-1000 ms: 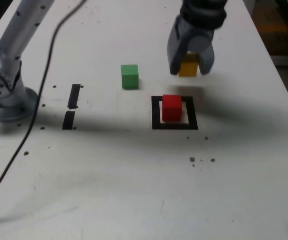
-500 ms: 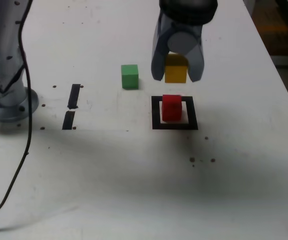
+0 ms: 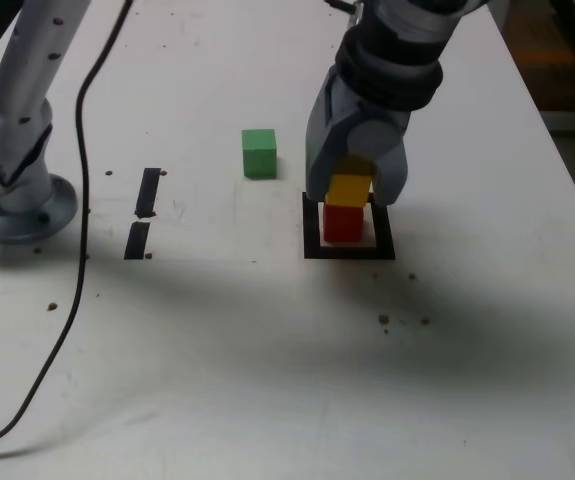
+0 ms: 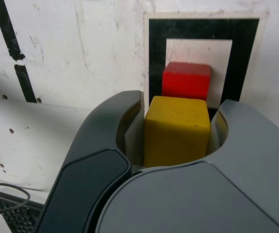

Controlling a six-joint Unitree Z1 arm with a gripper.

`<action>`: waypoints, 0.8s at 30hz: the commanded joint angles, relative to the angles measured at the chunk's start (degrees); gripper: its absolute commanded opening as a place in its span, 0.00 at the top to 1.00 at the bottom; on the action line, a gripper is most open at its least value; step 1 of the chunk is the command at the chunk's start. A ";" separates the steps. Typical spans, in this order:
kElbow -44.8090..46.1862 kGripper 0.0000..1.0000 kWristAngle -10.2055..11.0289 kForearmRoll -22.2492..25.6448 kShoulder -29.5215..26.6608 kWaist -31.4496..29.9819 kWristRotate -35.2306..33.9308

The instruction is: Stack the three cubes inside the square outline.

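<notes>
My gripper (image 3: 351, 195) is shut on the yellow cube (image 3: 348, 189), which shows between the grey fingers in the wrist view (image 4: 177, 130). It hangs directly over the red cube (image 3: 343, 223), very close to its top; I cannot tell whether they touch. The red cube (image 4: 186, 80) stands inside the black square outline (image 3: 312, 235), also seen in the wrist view (image 4: 156, 53). The green cube (image 3: 259, 153) sits alone on the table, to the exterior view's left of the outline.
Two short black tape strips (image 3: 144, 212) lie at the exterior view's left, near the arm's grey base (image 3: 7, 190). A black cable (image 3: 72, 250) trails across the white table (image 3: 267, 380). Small dark specks dot the surface.
The gripper has carried the yellow cube from behind the outline forward, until it hangs right over the red cube. The red and green cubes have not moved.
</notes>
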 commanded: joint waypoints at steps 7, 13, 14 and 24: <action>2.84 0.82 -0.74 -4.08 0.93 1.51 0.35; 4.39 0.82 -0.34 -5.11 0.70 2.25 0.56; 4.60 0.82 -0.24 -5.29 0.64 2.32 0.62; 5.90 0.55 -0.64 -5.60 0.39 2.47 0.71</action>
